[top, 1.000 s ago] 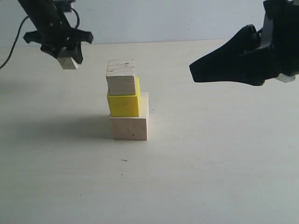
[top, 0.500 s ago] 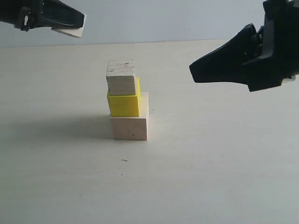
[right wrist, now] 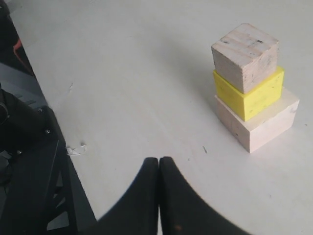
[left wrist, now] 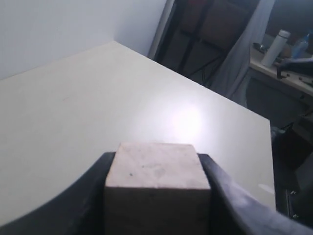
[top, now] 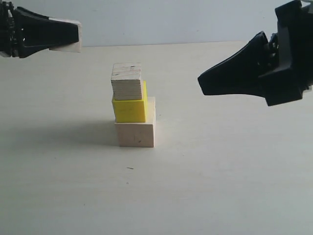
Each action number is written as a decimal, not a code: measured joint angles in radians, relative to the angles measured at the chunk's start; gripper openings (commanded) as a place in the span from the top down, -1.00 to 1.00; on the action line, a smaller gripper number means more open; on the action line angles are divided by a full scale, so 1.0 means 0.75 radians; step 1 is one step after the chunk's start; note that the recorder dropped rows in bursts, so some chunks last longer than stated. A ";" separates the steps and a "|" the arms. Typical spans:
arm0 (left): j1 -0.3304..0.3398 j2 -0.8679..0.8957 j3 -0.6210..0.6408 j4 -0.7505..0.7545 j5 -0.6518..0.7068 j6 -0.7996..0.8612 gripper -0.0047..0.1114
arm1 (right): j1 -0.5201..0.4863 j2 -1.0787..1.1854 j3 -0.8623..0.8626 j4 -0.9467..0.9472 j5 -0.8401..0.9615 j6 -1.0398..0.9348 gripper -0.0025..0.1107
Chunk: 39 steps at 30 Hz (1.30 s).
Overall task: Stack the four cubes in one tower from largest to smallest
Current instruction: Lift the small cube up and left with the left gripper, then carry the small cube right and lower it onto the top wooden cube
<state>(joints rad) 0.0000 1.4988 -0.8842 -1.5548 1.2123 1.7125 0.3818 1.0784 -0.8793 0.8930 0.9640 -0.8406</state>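
Observation:
Three cubes stand stacked mid-table: the large pale wood cube (top: pixel 135 132) at the bottom, the yellow cube (top: pixel 129 109) on it, the small wood cube (top: pixel 126 81) on top. The right wrist view shows the same stack: large cube (right wrist: pixel 261 122), yellow cube (right wrist: pixel 252 93), small cube (right wrist: pixel 244 56). My left gripper (top: pixel 68 35) hovers high at the upper left, shut on the tiny wood cube (left wrist: pixel 157 188), which fills the gap between its jaws. My right gripper (top: pixel 201 81) hangs at the right, level with the stack's top, shut and empty, also seen as closed fingertips (right wrist: pixel 152 164).
The pale table (top: pixel 220 186) spreads around the stack. Its edge and dark frame parts (right wrist: pixel 34 161) show in the right wrist view. The left wrist view shows the table's far corner, a dark chair and a bottle (left wrist: pixel 272 47) beyond it.
My left gripper, holding the tiny cube, rose from pointing downward to lying level at the upper left, then shifted slightly lower and left. The right gripper barely moved. The stack is unchanged.

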 measured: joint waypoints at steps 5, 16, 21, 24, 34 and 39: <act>0.000 0.000 0.000 -0.085 0.000 0.076 0.92 | 0.000 0.000 0.000 0.003 0.014 0.000 0.96; -0.139 0.165 -0.042 -0.129 0.006 0.502 0.92 | 0.000 0.000 0.000 0.005 0.035 0.000 0.96; -0.196 0.290 -0.179 -0.147 0.001 0.505 0.92 | 0.000 0.000 0.000 0.005 0.035 0.000 0.96; -0.250 0.310 -0.204 -0.149 0.001 0.508 0.92 | 0.000 0.000 0.000 0.005 0.017 0.000 0.96; -0.288 0.368 -0.209 -0.105 0.001 0.508 0.92 | 0.000 0.000 0.000 -0.044 -0.223 0.063 0.96; -0.288 0.382 -0.212 -0.096 0.001 0.508 0.92 | 0.000 0.000 0.000 -0.046 -0.314 0.087 0.96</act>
<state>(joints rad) -0.2158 1.7857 -1.0433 -1.6266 1.2131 2.0933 0.3818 1.0784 -0.8793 0.8583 0.7282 -0.7752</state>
